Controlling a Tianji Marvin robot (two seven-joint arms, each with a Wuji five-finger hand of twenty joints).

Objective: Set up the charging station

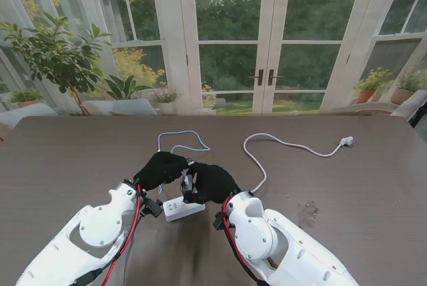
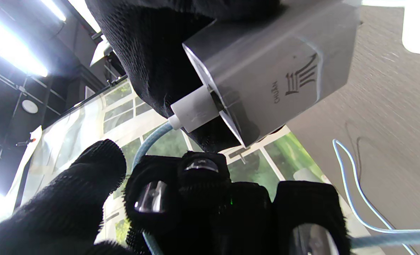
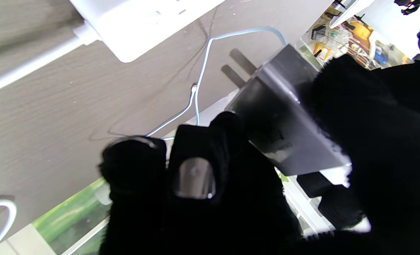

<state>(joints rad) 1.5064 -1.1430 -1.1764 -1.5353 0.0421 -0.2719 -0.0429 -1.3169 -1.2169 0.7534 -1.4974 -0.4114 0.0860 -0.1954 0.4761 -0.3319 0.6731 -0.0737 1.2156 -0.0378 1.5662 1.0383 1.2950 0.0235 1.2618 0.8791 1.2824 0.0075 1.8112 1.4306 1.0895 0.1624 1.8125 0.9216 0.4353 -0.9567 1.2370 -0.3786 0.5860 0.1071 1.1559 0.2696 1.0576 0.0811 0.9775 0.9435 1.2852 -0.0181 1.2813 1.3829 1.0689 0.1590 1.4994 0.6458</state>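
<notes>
From the stand, both gloved hands meet above the white power strip (image 1: 183, 208) on the counter (image 1: 60, 159). Left wrist: grey charger (image 2: 277, 67) reads "CHUAN", blue cable (image 2: 358, 198) plugged in; left hand (image 2: 181, 209) pinches that cable. Right wrist: right hand (image 3: 266, 184) grips the charger, prongs (image 3: 238, 67) bare.

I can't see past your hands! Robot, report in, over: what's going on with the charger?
Right hand shut on charger, prongs bare. Left hand holds its blue cable, already plugged in. Power strip waits on the table just under both hands. Nothing in the way.
</notes>
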